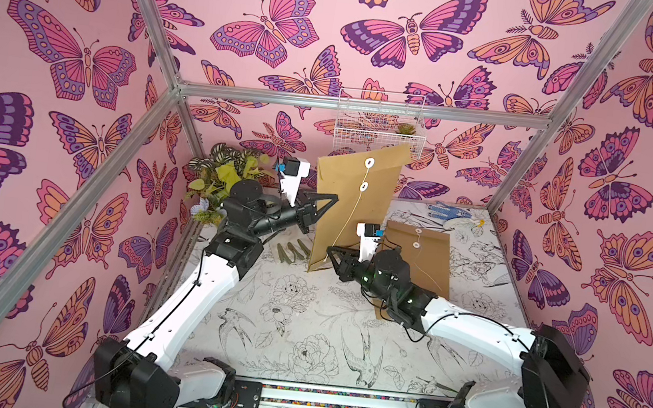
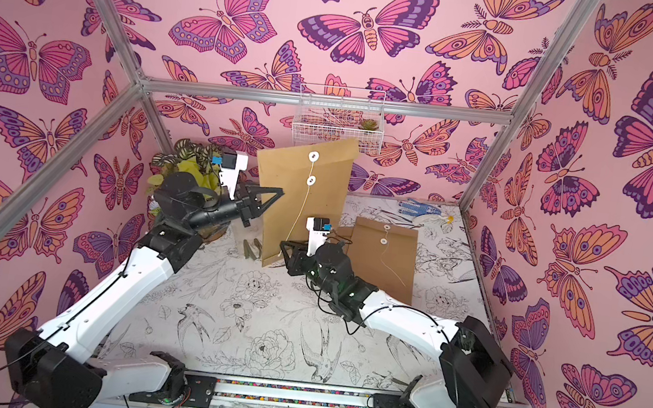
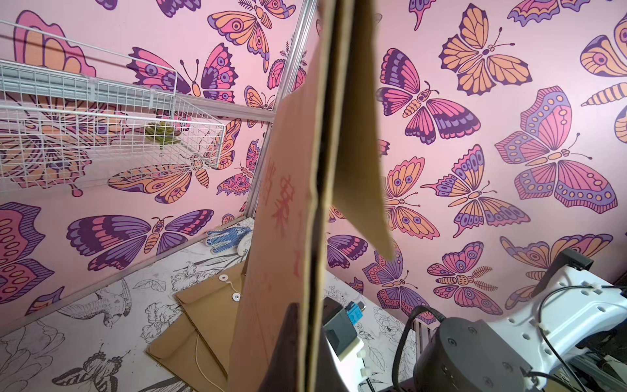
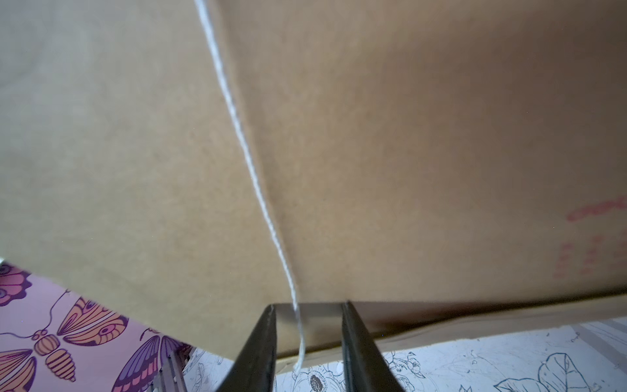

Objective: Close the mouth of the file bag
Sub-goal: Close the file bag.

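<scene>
Plant point(image 1: 219, 176) sits behind the left pincer point(image 1: 331, 201), clear of us. Left pincer is clamped on the bag point(image 1: 360, 225), holding it upright by one edge. We think a hard tug could twist it or pull it free. String point(image 4: 244, 146) hangs down the bag's face into the right pincer point(image 4: 307, 305), jaws apart around the loose tail, nothing pinched. Only the tail end is between them, so it may slip out on closing. Spare bag point(image 1: 423, 258) lies flat just beyond the right pincer and the glove point(image 1: 447, 212) is further off. Neither blocks us.

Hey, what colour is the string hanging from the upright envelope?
White. The string shows best in the right wrist view, against the brown envelope.
</scene>
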Robot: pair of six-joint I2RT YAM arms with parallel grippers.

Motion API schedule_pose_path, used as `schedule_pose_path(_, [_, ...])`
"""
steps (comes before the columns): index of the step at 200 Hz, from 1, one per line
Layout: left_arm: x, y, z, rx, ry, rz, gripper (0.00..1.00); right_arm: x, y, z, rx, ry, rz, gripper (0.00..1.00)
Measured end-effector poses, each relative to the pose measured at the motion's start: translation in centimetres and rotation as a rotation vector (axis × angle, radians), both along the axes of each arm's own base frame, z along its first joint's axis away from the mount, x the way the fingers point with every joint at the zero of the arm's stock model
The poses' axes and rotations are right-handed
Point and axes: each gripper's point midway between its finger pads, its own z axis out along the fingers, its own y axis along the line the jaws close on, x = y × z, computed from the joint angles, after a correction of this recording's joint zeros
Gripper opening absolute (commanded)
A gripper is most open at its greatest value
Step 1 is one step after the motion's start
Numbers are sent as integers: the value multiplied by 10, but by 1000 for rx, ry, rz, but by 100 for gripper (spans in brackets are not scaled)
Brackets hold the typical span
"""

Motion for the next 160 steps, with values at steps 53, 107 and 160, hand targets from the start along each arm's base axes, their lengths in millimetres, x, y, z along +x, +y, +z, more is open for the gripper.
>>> schedule_pose_path(53, [0, -1, 0, 0, -3, 4, 0, 9, -4, 5, -39, -38, -71, 16])
schedule_pose_path(107, [1, -1, 0, 1, -6, 13, 0, 10, -4, 3, -45, -32, -79, 29])
schedule_pose_path(160, [-1, -6, 1, 1, -9, 8, 0, 19, 3, -11, -78, 2, -99, 23])
